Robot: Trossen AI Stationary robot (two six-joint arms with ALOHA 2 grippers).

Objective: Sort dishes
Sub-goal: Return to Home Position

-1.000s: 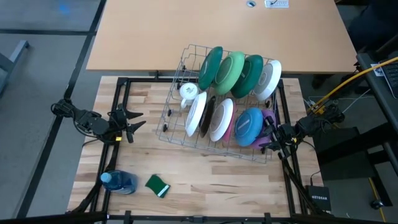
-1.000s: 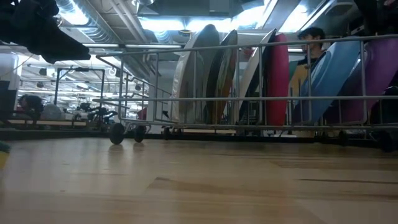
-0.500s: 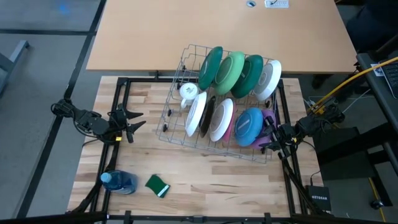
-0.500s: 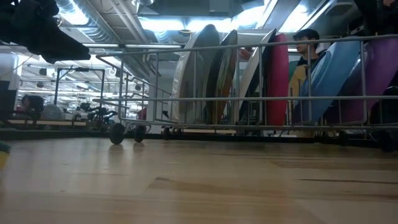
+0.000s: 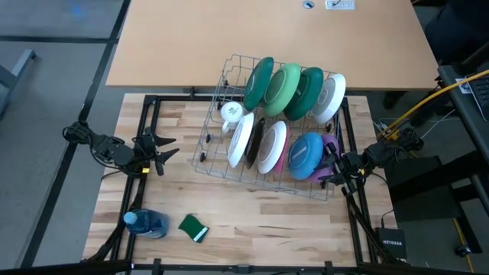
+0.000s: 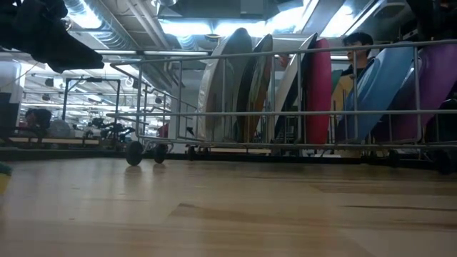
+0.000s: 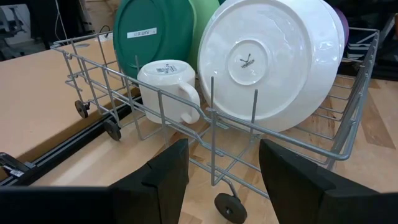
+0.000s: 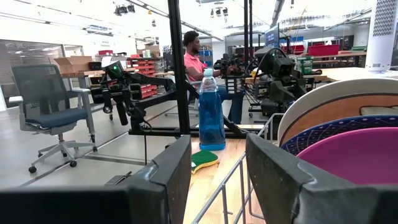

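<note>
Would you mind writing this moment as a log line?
step: return home | plates: all in dish rack | left hand: open, empty, left table edge | right hand: open, empty, by rack's right end

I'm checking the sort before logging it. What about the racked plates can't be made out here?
Dark plate, high view: only its edge shows between white plates.
Purple plate, high view: mostly behind the blue plate.
Patterned plate, right wrist view: just a strip above the purple plate.
Left gripper and right gripper wait either side of the rack, jaws open.
</note>
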